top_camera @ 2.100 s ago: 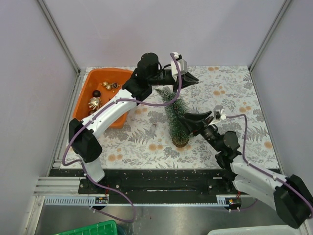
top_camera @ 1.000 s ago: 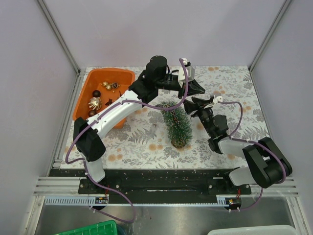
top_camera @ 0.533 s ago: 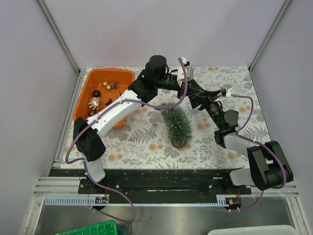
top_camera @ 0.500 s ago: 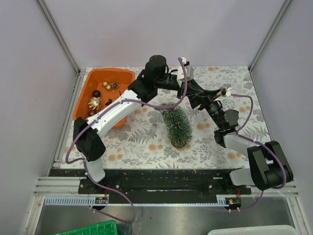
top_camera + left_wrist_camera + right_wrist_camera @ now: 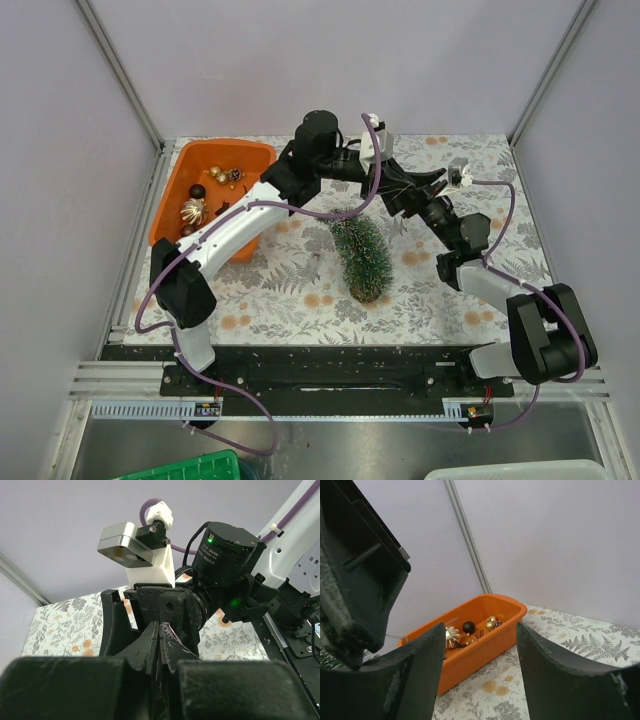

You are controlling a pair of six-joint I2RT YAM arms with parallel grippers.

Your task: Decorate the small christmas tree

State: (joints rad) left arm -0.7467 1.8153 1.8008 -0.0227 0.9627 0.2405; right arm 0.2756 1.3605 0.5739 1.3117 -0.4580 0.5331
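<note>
Upper centre of the top view: left gripper (image 5: 159, 632) is seen pinched shut, and right gripper (image 5: 480, 632) is held open. Label print on the right wrist motor (image 5: 225, 550) is too small to be read. Since a second ago, the right gripper is found shifted up-frame beside the left one. Small christmas tree (image 5: 362, 255) is stood mid-frame on the floral mat (image 5: 480, 160), with dark green bristles and frosted white tips.

Light: bright, even, soft for you | Shadows: faint on table (image 5: 300, 290) | Focus: your left hand (image 5: 159, 640) blurs close-up
</note>
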